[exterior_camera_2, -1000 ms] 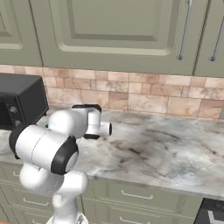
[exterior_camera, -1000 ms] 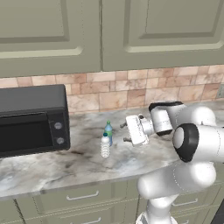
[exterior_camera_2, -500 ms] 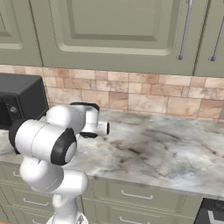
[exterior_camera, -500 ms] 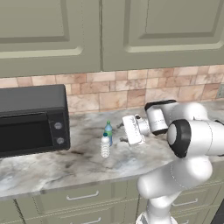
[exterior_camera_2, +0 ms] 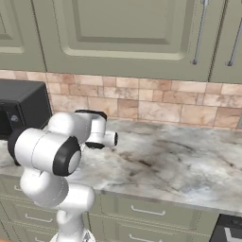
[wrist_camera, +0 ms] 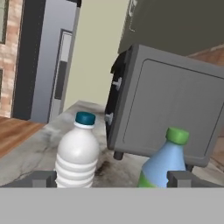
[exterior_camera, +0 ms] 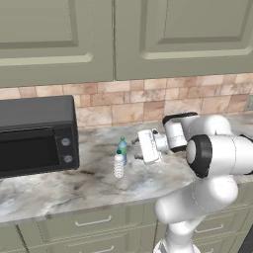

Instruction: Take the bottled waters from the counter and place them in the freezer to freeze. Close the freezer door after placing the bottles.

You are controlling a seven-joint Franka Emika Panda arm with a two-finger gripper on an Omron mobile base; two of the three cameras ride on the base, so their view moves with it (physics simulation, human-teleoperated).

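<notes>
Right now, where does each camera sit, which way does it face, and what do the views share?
Left base view: behind the arm's left, facing the counter; arm at lower right, open gripper beside both bottles.
Right base view: behind the arm's right, facing the same counter; arm at lower left.
Hand view: on the hand, looking at the ribbed bottle, green-capped bottle and toaster oven; fingertips below.
All share the oven.

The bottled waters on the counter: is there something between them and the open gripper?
Nothing visible. The gripper faces both bottled waters across bare counter; the toaster oven stands beyond them, not between.
</notes>
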